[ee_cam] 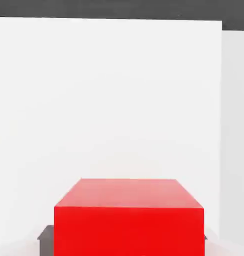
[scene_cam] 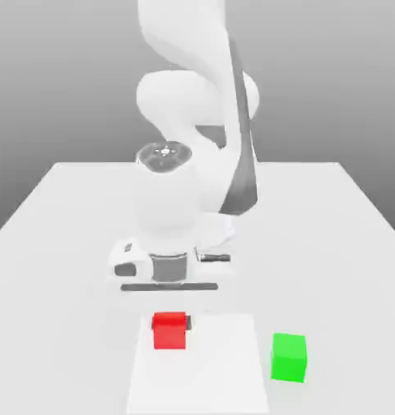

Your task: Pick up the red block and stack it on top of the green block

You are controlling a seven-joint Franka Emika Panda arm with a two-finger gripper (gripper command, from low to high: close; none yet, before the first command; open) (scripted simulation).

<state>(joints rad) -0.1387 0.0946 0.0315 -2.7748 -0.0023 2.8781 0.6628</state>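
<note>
Gripper point(scene_cam: 171, 323) lowered over the red block point(scene_cam: 169, 331), fingers clamped against its sides.

In the exterior view, the red block is over the white sheet on the table point(scene_cam: 62, 243), directly under the hand; a dark finger pad point(scene_cam: 188, 323) shows against the face of the block toward that view's right. The green block point(scene_cam: 289, 357) sits on the table, apart from the red block, toward that view's right and slightly nearer the camera. In the hand view, the red block point(ee_cam: 129, 220) lies close beneath the camera.
</note>
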